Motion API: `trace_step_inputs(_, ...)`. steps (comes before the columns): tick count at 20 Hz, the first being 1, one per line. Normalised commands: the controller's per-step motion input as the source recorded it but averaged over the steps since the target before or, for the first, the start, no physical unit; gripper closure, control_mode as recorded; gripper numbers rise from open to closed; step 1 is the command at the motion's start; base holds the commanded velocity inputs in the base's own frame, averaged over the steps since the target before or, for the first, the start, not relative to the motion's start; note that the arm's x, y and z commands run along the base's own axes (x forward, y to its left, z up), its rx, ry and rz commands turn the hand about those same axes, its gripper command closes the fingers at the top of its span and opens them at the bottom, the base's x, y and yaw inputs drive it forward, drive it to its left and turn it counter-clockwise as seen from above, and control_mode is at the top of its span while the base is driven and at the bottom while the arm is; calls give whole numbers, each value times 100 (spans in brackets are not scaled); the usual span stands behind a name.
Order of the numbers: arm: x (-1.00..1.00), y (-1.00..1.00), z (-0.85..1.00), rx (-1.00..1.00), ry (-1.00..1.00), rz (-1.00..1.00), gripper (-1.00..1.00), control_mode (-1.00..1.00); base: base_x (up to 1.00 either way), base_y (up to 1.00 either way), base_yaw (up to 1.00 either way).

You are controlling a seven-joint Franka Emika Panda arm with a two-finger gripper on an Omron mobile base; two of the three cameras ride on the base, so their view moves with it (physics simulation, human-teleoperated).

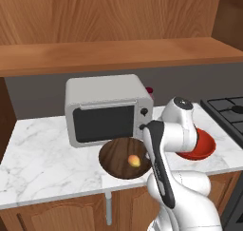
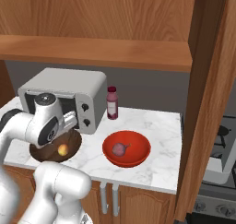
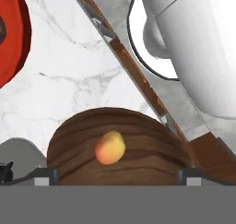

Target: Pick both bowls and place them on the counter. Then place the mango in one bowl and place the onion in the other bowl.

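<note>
Your gripper (image 3: 117, 174) stands wide open and empty above the brown bowl (image 3: 138, 144), which holds the mango (image 3: 110, 147) near the counter (image 1: 47, 163) front edge, close before the microwave (image 1: 107, 109). The red bowl (image 2: 126, 149) holds the onion (image 2: 120, 149), with open marble between the bowls.

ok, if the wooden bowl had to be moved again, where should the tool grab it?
Probably the near rim of the wooden bowl, from above, one finger inside and one outside. It is too wide and shallow to span, the mango sits mid-bowl, and the microwave crowds the far rim.
</note>
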Motion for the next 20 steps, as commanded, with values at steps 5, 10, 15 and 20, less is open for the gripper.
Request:
trace_step_inputs(5, -41, 0, 52, -7, -9, -20, -100, -100, 0, 0, 0)
trace_step_inputs(10, -52, -4, 36, -6, -19, -21, -100, -100, 0, 0, 0)
trace_step_inputs(15, -54, -5, 30, -6, -19, -23, -100, -100, 0, 0, 0)
trace_step_inputs(20, -52, -3, 23, -3, -11, -21, -100, -100, 0, 0, 0)
